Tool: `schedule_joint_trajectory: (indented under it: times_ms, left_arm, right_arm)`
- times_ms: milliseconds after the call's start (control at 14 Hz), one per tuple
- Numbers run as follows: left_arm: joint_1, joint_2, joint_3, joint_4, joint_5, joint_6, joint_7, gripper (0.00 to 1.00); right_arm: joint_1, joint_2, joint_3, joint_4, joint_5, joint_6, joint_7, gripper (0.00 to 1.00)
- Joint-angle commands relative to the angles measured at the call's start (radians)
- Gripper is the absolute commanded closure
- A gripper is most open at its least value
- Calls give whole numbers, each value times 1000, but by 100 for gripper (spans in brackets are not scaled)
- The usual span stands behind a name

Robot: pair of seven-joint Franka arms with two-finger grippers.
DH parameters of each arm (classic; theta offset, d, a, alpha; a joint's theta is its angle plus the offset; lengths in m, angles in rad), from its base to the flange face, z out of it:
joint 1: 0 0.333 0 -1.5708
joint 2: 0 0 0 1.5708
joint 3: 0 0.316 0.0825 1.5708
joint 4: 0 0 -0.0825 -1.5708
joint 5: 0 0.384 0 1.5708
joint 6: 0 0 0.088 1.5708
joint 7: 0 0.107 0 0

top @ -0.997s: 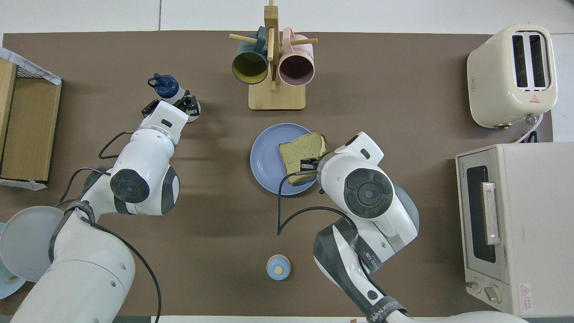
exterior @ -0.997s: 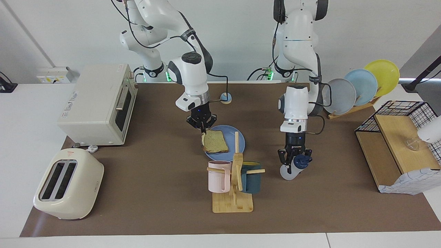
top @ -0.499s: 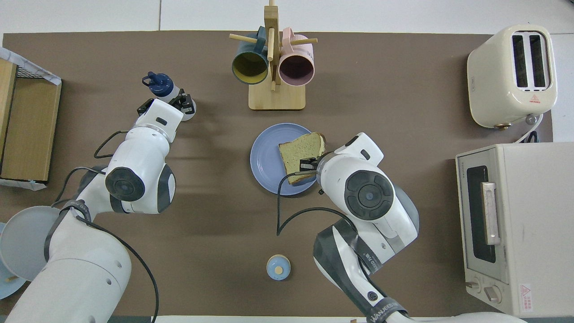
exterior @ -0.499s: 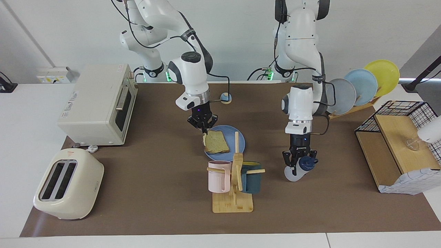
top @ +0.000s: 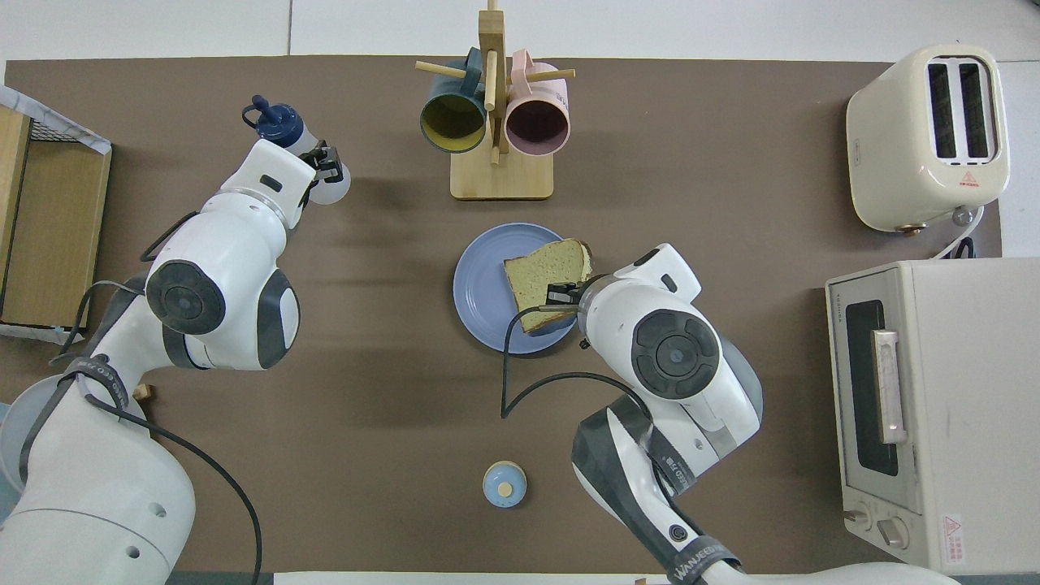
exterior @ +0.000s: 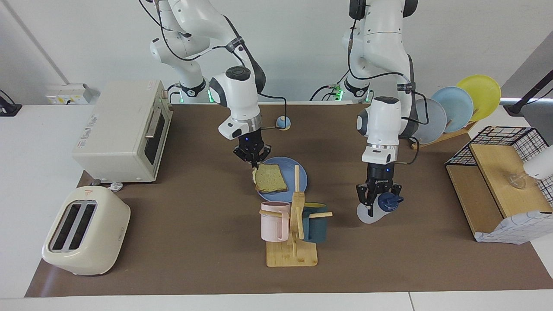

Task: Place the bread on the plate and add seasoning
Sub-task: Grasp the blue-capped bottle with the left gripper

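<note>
Facing view shows the right gripper [exterior: 254, 163] clamped on the edge of the bread [exterior: 270, 178], at the side toward the right arm's end of the table; the slice lies mostly on the blue plate [exterior: 302, 175], that gripped edge overhanging the rim. Since a second ago the bread has barely shifted and this gripper has stayed pinched on it in almost the same spot. The left gripper [exterior: 376, 201] is closed around the seasoning bottle [exterior: 375, 211], which tilts with its dark cap [exterior: 388, 201] toward the left arm's end of the table. Compared with the earlier frame, the left arm has straightened and risen, and the bottle has travelled toward that end of the table; whether its base still touches the brown mat [exterior: 181, 233] I cannot tell. From overhead, the bottle [top: 313, 162] sits higher in frame than before, level with the mug rack [top: 496, 154]. The rack stands just beside the plate [top: 479, 288], farther from the robots.
</note>
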Motion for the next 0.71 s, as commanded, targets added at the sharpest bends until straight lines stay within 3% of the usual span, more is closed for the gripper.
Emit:
schedule_joint_trajectory:
  times_ms: [0, 356, 641]
  left_arm:
    - [8, -94, -4, -4, 16, -124, 34, 100]
    - [9, -180, -5, 11, 16, -275, 57, 100]
    - [19, -235, 1, 103, 14, -497, 288, 100]
  right_arm:
    - [-11, -24, 9, -31, 39, 26, 2, 100]
    - [-8, -25, 9, -44, 59, 61, 2, 100]
    - [-8, -25, 9, -62, 61, 85, 2, 100]
